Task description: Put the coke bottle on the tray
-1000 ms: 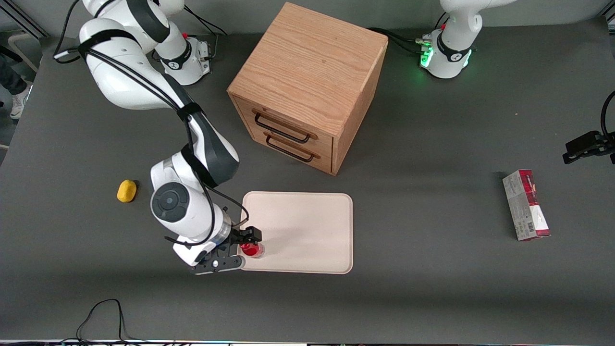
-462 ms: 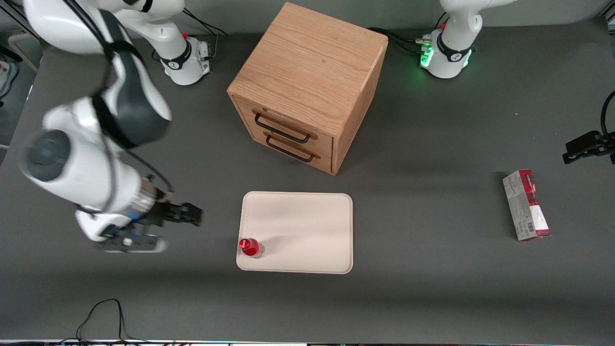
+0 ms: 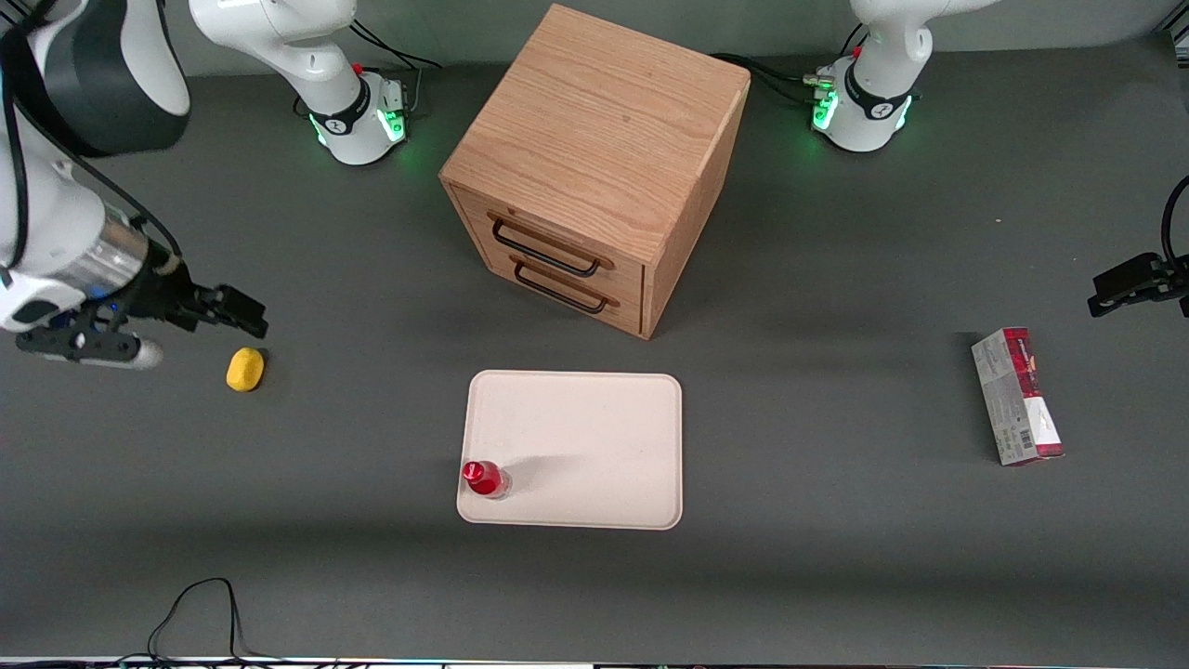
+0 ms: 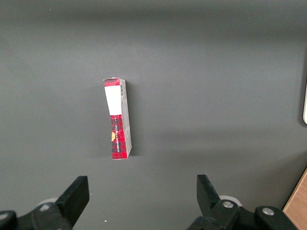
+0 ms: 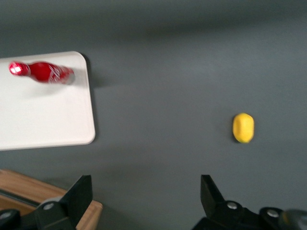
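The tiny red coke bottle with a red cap (image 3: 485, 478) stands upright on the large flat cream-white tray (image 3: 594, 437), at the tray's lower-left corner in the front view. The black two-finger gripper (image 3: 243, 317) hangs at the left edge of that frame, fingers spread and empty, well apart from the bottle, above a small yellow lump (image 3: 245, 369) on the dark grey table (image 3: 836, 520).

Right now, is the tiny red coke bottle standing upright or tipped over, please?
Upright: the tiny red coke bottle stands cap-up on the cream tray; the open gripper is far off.
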Controlling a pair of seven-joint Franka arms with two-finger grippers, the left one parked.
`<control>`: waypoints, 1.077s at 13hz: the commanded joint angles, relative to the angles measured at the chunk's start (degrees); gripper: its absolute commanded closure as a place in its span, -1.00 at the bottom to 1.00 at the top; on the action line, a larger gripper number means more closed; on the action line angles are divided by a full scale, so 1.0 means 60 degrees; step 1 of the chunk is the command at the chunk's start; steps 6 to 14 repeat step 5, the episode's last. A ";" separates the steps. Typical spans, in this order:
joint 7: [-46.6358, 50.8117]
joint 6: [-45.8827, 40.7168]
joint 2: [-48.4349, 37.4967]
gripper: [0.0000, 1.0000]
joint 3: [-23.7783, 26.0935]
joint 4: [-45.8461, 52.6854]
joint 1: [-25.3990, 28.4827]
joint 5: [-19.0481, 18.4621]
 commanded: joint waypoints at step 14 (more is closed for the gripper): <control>-0.0791 -0.0093 -0.0364 -1.00 -0.0571 -0.0336 0.0076 -0.0098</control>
